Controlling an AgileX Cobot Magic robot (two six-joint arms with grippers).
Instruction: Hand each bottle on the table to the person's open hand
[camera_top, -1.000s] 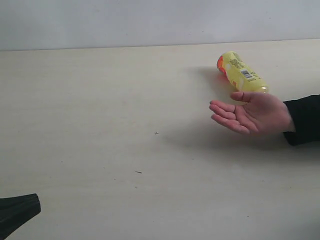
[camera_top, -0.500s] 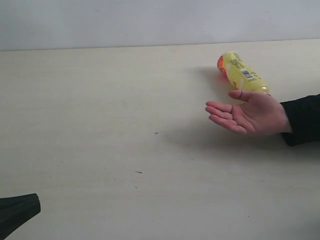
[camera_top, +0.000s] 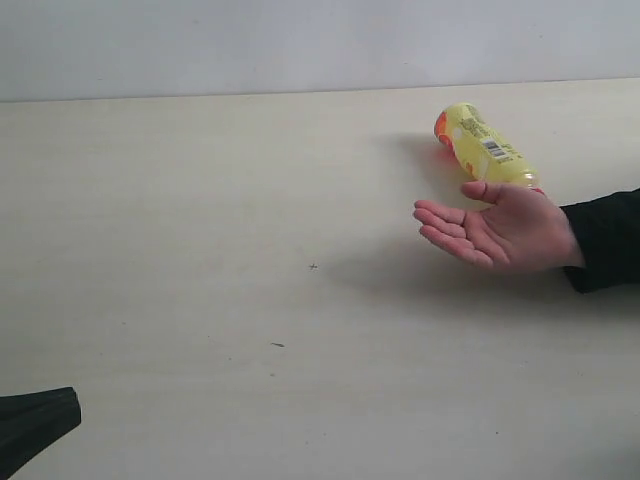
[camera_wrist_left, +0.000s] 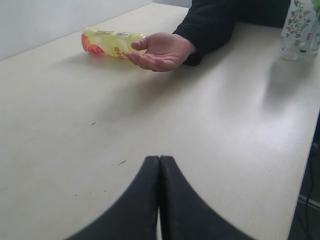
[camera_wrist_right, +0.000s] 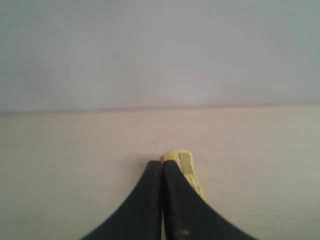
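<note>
The yellow red-capped bottle (camera_top: 485, 148) lies on its side on the beige table (camera_top: 200, 200) at the far right. Just in front of it the person's open hand (camera_top: 500, 230) hovers palm up, black cuff to the right. The left wrist view shows the same yellow bottle (camera_wrist_left: 112, 42) behind the hand (camera_wrist_left: 160, 50). My left gripper (camera_wrist_left: 159, 158) is shut and empty, low at the front left corner (camera_top: 60, 412). My right gripper (camera_wrist_right: 162, 162) is shut and empty, with the yellow bottle (camera_wrist_right: 187, 167) lying beyond its tips. It is out of the exterior view.
In the left wrist view a clear white-capped bottle with a green-leaf label (camera_wrist_left: 298, 22) stands upright near the table's edge beyond the person's sleeve (camera_wrist_left: 215, 25), with part of another bottle beside it. A grey wall runs behind the table.
The person's hand has drifted slightly to the left. The yellow bottle and my left gripper have not moved; my right gripper has moved and risen.
</note>
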